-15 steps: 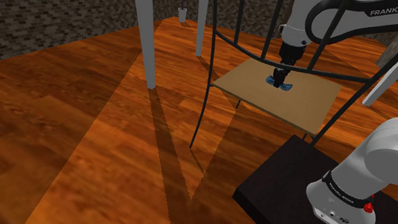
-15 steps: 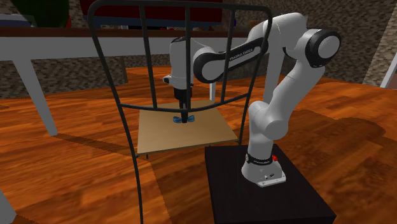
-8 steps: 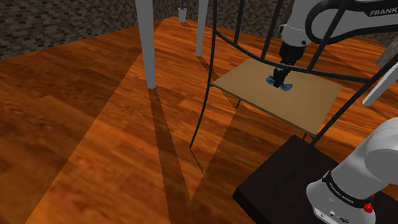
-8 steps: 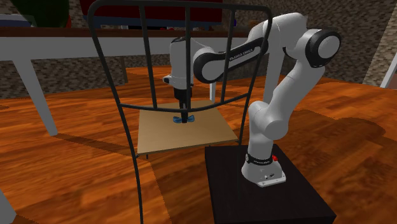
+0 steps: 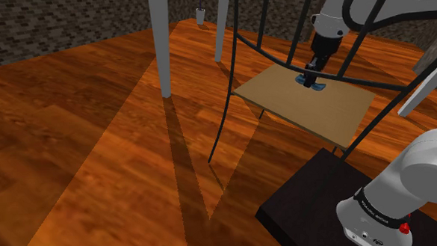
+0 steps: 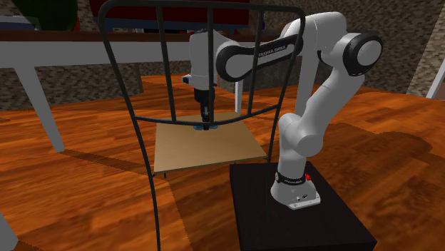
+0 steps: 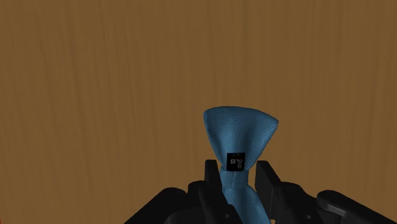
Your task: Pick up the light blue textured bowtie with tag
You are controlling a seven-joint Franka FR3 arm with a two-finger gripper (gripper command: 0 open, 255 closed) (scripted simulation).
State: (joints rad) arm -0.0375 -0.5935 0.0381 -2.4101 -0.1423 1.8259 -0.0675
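Note:
A light blue dotted bowtie (image 7: pixel 240 137) with a small black tag (image 7: pixel 236 163) is clasped at its knot between my black fingers (image 7: pixel 212 175). One blue wing fans out ahead of the gripper (image 7: pixel 236 181). In the shoulder view the gripper (image 5: pixel 310 79) hangs a little above the tan wooden chair seat (image 5: pixel 336 111) with the bowtie (image 5: pixel 313 84) in it. The second exterior view has the gripper (image 6: pixel 206 123) and the bowtie (image 6: pixel 200 129) behind the chair's black wire back (image 6: pixel 164 71), just over the seat (image 6: pixel 192 146).
Black wire chair rods (image 5: pixel 234 73) arch around the seat and close to the arm. White table legs (image 5: pixel 160 46) stand on the wood floor at the shoulder view's left. My black stand (image 6: pixel 299 214) sits beside the chair.
The gripper has risen from the seat with the bowtie clasped in it. The bowtie no longer rests on the wood.

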